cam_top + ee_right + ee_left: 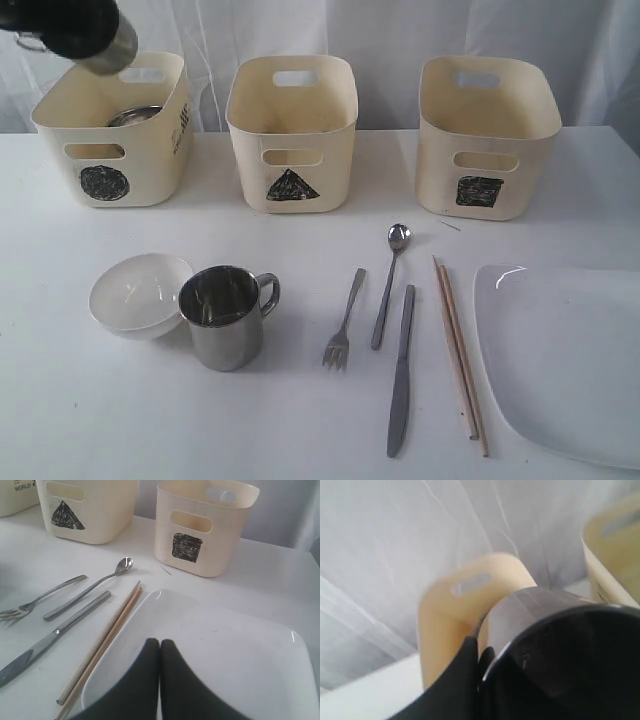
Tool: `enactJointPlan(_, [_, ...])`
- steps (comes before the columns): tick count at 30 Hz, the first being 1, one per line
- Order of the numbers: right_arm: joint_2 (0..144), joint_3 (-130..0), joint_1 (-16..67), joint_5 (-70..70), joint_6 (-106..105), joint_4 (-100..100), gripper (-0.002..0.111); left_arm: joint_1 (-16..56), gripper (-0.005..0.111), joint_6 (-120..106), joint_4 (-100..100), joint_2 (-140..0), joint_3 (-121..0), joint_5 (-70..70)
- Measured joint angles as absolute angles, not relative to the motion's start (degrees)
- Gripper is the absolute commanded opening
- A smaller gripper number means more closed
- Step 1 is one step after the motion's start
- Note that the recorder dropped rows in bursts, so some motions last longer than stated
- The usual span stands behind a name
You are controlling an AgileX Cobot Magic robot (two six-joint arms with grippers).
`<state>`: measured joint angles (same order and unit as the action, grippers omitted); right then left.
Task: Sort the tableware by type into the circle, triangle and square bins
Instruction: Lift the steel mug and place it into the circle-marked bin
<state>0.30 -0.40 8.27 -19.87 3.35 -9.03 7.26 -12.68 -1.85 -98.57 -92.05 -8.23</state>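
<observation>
Held mug: the steel mug (108, 48) is up in the air over the back of the circle bin (150, 175), at the far left of the table (100, 420).
Left fingers: the left fingers (468, 672) are pinching the mug's rim, one of them showing dark against the outside of the wall.
Circle bin: a steel bowl (135, 115) lies inside it.
Other bins: the triangle bin (250, 130) stands in the middle and the square bin (440, 130) to the right.
Front left: a white bowl (135, 290) touches the second mug (222, 320), which stands upright.
Cutlery: fork (345, 320), spoon (388, 285), knife (401, 370) and chopsticks (458, 345) lie side by side, apart from each other.
Plate: the white square plate (570, 360) lies just right of the chopsticks.
Right fingers: the right fingers (150, 680) are pressed together with nothing between them, above the plate's near edge.
</observation>
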Motion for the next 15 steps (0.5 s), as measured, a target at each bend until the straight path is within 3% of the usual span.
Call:
enactJointPlan(6, [0.3,-0.4,8.3,-19.9,3.4,-9.0,0.000,3.1,0.000,-13.8,-2.5,-109.4,-101.5,2.8])
enactJointPlan(15, [0.3,-0.4,8.3,-19.9,3.4,-9.0,0.000,1.7,0.001,-12.8,-2.7,-123.3,-107.9,4.1])
